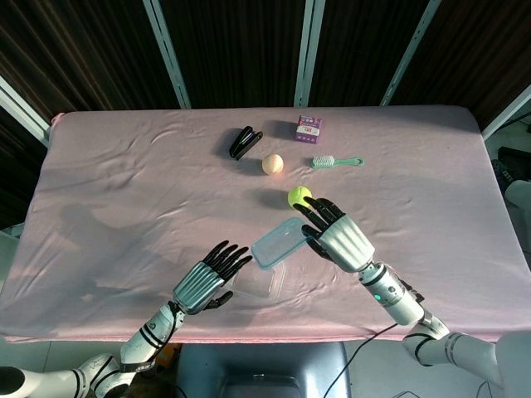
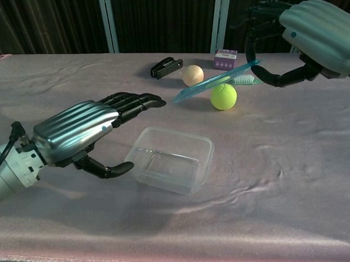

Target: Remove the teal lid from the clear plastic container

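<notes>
Lab test rig: pink-draped table (image 1: pixel 124 174), dark slatted backdrop (image 1: pixel 232 50).
</notes>
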